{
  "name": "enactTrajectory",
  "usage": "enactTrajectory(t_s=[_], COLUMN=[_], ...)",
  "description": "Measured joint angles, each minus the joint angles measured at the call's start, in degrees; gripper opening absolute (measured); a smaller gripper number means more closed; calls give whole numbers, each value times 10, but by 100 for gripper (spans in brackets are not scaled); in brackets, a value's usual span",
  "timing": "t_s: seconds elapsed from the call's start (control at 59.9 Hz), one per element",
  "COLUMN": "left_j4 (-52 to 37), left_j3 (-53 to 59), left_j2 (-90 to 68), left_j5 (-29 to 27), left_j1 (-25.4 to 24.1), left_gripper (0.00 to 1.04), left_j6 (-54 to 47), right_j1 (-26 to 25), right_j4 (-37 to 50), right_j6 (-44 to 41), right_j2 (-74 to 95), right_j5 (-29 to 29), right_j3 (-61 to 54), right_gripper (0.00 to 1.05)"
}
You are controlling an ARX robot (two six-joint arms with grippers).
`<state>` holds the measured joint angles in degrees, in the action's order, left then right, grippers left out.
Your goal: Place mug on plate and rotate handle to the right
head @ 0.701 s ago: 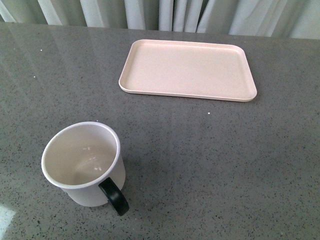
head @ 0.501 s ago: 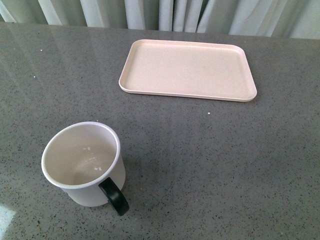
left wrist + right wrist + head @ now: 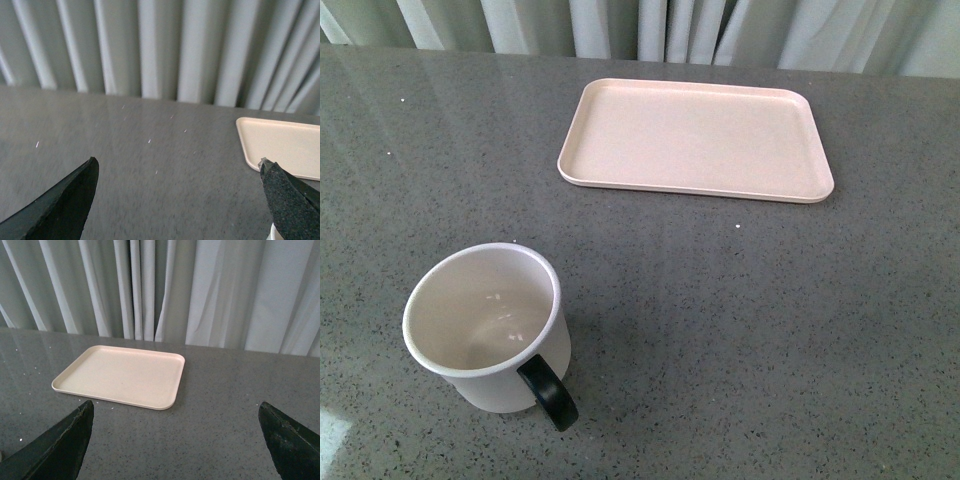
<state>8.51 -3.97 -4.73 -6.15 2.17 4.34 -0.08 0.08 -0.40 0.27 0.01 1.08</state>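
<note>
Standing wide open, your left gripper (image 3: 177,165) and right gripper (image 3: 175,407) hold nothing; the plate (image 3: 122,375) lies ahead of the right one, well apart from the upright mug (image 3: 485,325).

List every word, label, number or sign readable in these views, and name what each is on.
None can be read. The mug shows only plain white wall and inside, the plate is unmarked, and the table and curtain carry no writing.
</note>
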Motion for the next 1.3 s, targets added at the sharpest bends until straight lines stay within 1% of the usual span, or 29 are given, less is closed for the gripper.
enactTrajectory(t_s=[0.017,0.05,0.1,0.184,0.217,0.334,0.384,0.484,0.584,0.835,0.968,1.302], left_j4=[57,101,122,102,88,52,37,9,-10,-37,-52,-63], left_j3=[-30,-60,-89,-132,-152,-209,-231,-267,-285,-299,-299,-291], left_j2=[-44,-92,-149,-232,-264,-369,-423,-530,-594,-688,-727,-744], left_j5=[-25,-28,-16,6,23,60,65,92,93,81,79,137], left_j1=[12,13,7,-8,-17,-35,-35,-18,12,53,62,79], left_gripper=[96,96,96,96,96,96,96,96,96,96,96,96], left_j6=[41,69,97,106,103,64,45,37,42,43,43,10], right_j1=[0,0,0,0,0,0,0,0,0,0,0,0], right_j4=[0,0,0,0,0,0,0,0,0,0,0,0], right_j6=[0,0,0,0,0,0,0,0,0,0,0,0], right_j2=[0,0,0,0,0,0,0,0,0,0,0,0], right_j5=[1,0,0,0,0,0,0,0,0,0,0,0], right_j3=[0,0,0,0,0,0,0,0,0,0,0,0], right_gripper=[96,96,96,96,96,96,96,96,96,96,96,96])
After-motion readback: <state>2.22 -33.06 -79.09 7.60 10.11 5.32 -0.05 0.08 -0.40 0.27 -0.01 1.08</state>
